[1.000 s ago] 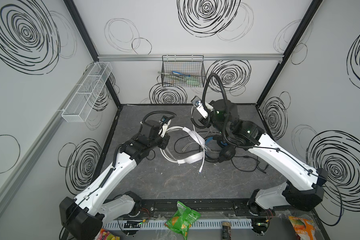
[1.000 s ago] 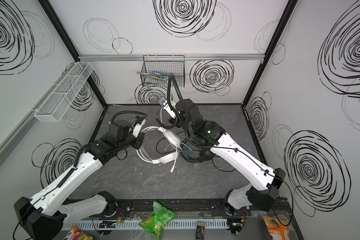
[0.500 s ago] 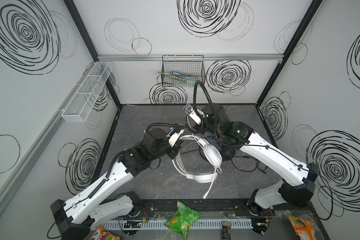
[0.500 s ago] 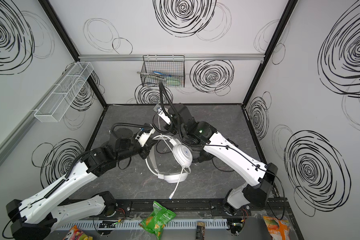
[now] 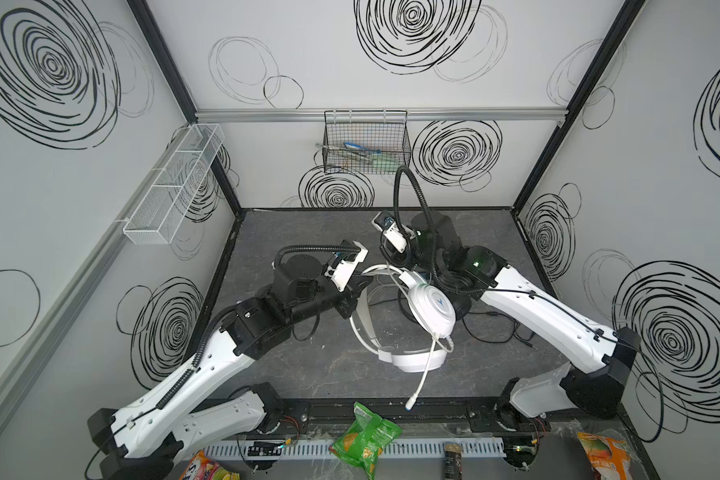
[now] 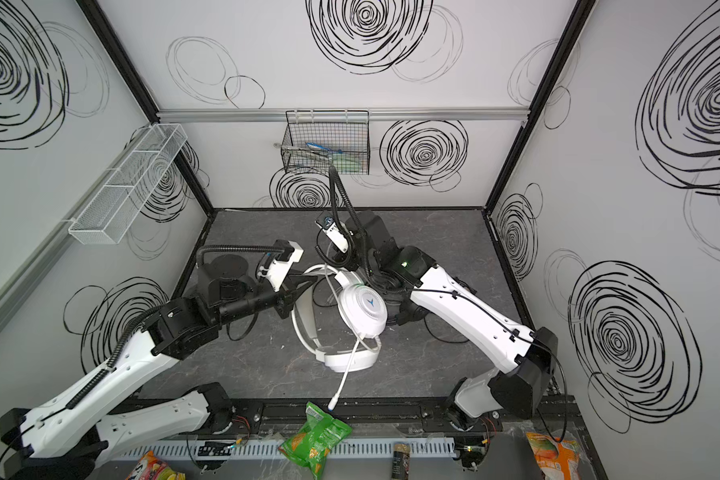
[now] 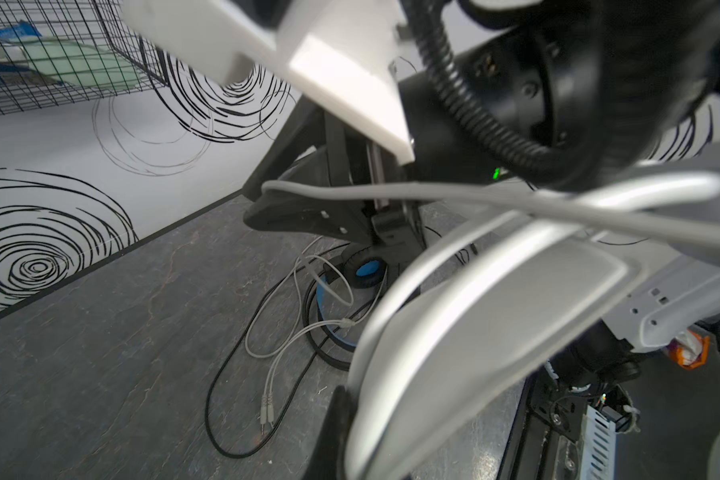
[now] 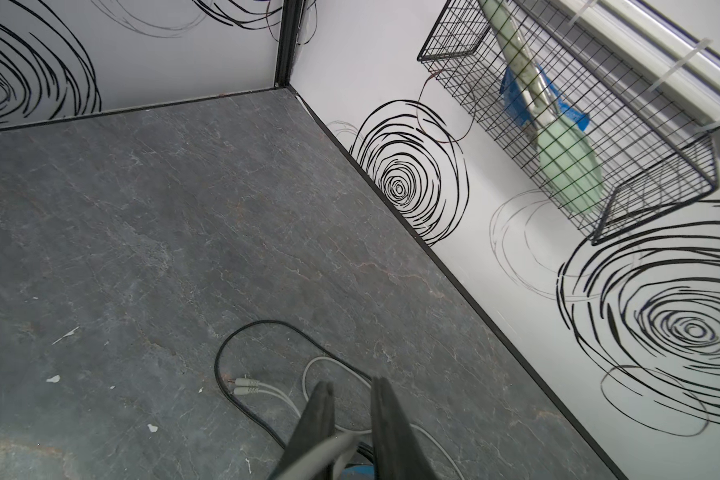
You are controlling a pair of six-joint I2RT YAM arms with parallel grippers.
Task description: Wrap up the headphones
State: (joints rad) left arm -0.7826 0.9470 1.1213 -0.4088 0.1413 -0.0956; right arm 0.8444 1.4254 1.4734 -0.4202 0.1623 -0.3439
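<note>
The white headphones [image 5: 431,307] [image 6: 362,309] hang above the floor at mid table, one earcup facing up, the boom mic [image 5: 422,374] drooping toward the front edge. My left gripper [image 5: 360,286] [image 6: 304,286] is shut on their headband [image 7: 474,324]. My right gripper [image 5: 395,262] [image 8: 350,384] stands just behind them, its jaws slightly apart, with the white cable [image 8: 333,449] running loosely between them. That cable's plugs [image 8: 246,386] lie on the floor. The black headphones [image 7: 364,268] with blue cushions lie under the right arm, their black cable [image 5: 495,332] spread around.
A black wire basket [image 5: 366,145] with utensils hangs on the back wall. A white mesh shelf [image 5: 171,183] is on the left wall. Snack bags [image 5: 364,436] [image 5: 603,453] and a small can [image 5: 449,457] lie past the front rail.
The left arm has lifted the white headphones higher and carried them forward and right. The right gripper moved down and its jaws have parted a little.
</note>
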